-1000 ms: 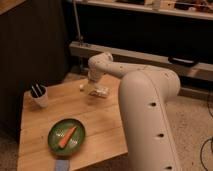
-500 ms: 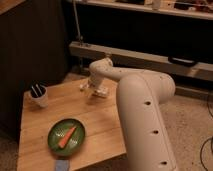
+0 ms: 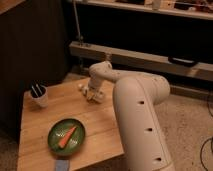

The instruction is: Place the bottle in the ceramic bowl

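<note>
The dark green ceramic bowl (image 3: 55,142) sits on the wooden table (image 3: 100,130) toward its front left, with an orange carrot (image 3: 67,136) lying in it. My gripper (image 3: 92,92) is down at the table's far edge, at the end of the big white arm (image 3: 140,115). A small whitish thing right under and beside the gripper looks like the bottle (image 3: 97,97); it is mostly hidden by the gripper. Whether the gripper touches it I cannot tell. The bowl is well apart from the gripper, nearer the front.
A small white cup with dark sticks (image 3: 39,96) stands at the table's back left. A small pale piece (image 3: 81,86) lies just left of the gripper. A blue object (image 3: 61,165) sits at the front edge. A dark cabinet stands behind and left.
The gripper has moved a little left and down over the whitish thing at the table's far edge. The bowl, carrot and cup have not moved.
</note>
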Controlling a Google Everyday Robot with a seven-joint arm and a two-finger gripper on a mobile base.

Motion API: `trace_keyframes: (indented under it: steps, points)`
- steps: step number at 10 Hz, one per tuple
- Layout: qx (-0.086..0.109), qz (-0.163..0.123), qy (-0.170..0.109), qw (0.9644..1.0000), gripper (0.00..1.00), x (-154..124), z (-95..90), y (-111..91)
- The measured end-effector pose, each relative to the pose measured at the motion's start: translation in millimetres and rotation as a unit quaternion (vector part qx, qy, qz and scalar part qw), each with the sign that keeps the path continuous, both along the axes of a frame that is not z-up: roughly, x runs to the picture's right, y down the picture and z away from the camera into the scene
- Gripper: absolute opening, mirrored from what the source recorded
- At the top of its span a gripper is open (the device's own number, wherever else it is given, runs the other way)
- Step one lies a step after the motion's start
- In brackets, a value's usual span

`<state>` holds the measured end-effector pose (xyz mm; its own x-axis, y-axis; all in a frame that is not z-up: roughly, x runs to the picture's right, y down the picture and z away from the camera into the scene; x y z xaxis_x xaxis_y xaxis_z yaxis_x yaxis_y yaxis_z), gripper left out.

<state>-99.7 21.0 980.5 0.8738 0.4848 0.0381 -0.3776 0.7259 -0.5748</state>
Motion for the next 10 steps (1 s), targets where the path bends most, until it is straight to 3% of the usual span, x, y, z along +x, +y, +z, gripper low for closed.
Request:
trace_keyframes:
  steps: [1, 4, 7, 8, 10]
  points:
    - [0.002, 0.005, -0.003, 1.0, 0.29, 0.4, -4.5, -3.5]
    - [0.02, 0.02, -0.03, 0.9992, 0.01, -9.0, -42.2, -30.0]
    - [0.027, 0.032, -0.063, 0.9972, 0.0, -21.4, -101.7, -50.9]
    - [0.021, 0.034, -0.072, 0.9966, 0.0, -28.9, -120.5, -47.5]
    - [0.0, 0.033, -0.098, 0.9946, 0.0, -56.3, -165.8, -21.1]
